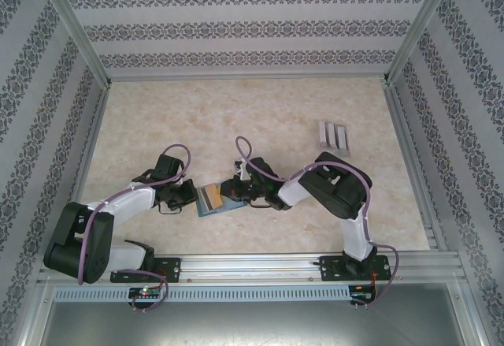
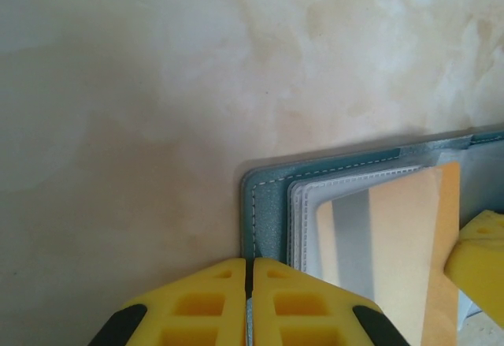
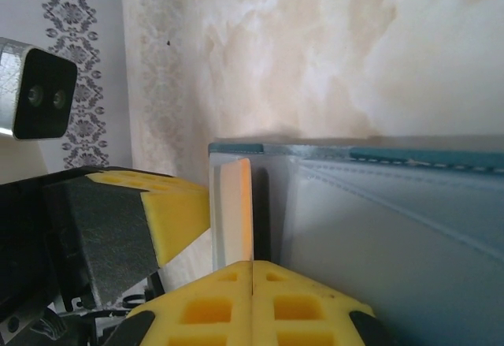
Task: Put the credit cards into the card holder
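Marble table [image 1: 236, 117]: overhead, stand [image 1: 331, 135]; wrists, card holder [image 2: 265, 204] stitching, credit card [image 3: 235, 204] edge-on.

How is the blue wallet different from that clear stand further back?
The wallet is teal and opaque; the stand is clear. The wallet lies open near the front, a card over it; the stand sits farther back on the right, alone. Both are small and roughly rectangular.

card holder [image 2: 268, 204] cropped right, card [image 2: 402, 236] print unreadable
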Controlling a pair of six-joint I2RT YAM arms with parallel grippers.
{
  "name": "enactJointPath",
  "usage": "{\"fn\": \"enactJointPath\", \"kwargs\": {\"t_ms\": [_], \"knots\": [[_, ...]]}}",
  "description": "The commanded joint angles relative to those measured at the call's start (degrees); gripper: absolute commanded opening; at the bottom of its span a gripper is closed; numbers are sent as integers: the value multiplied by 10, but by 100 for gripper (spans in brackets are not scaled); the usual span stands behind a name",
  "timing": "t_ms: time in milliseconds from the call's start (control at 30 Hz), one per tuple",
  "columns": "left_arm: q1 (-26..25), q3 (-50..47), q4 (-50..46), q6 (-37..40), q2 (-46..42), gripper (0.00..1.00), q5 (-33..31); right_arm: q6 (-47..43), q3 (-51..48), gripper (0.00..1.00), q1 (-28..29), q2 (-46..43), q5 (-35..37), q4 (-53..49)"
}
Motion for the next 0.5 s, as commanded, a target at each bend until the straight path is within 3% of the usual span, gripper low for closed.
{"fn": "enactJointPath", "kwargs": {"t_ms": [0,100,300,467], "knots": [[-16,-27,-10,3,24,9,-24,31,-11,0,13,26,51,54],[-17,-29,-13,-2,20,9,-25,46,-15,1,27,31,71,71],[-16,-26,-17,-7,17,10,-31,38,-16,13,51,18,88,48],[-15,-20,-16,-22,4,11,-24,-6,-30,19,51,-30,106,-24]]}}
